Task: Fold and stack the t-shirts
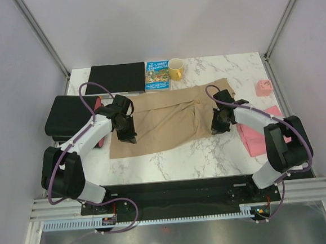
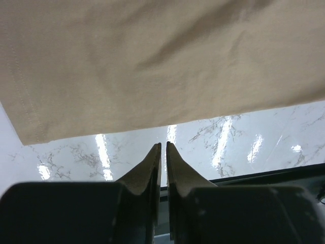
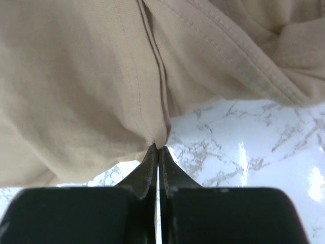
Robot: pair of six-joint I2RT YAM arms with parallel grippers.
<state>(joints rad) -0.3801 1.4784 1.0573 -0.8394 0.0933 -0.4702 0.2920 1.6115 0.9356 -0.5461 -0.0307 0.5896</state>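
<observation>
The tan t-shirt (image 1: 163, 122) lies spread across the middle of the marble table (image 1: 210, 152), its right part bunched in folds. My right gripper (image 1: 216, 129) sits at the shirt's right front edge. In the right wrist view it (image 3: 158, 147) is shut, pinching a fold of the tan cloth (image 3: 101, 91) at its tips. My left gripper (image 1: 126, 137) hovers over the shirt's left front part. In the left wrist view its jaws (image 2: 163, 144) stand almost together with a thin slit and nothing between them; the tan hem (image 2: 152, 76) lies beyond the tips. The pink t-shirt (image 1: 257, 134) lies at the right, partly under the right arm.
A book (image 1: 157, 75), a yellow mug (image 1: 176, 69) and a black pad (image 1: 116, 78) line the back edge. A black drawer box with pink (image 1: 69, 115) stands at the left. A small pink block (image 1: 263, 87) sits at the back right.
</observation>
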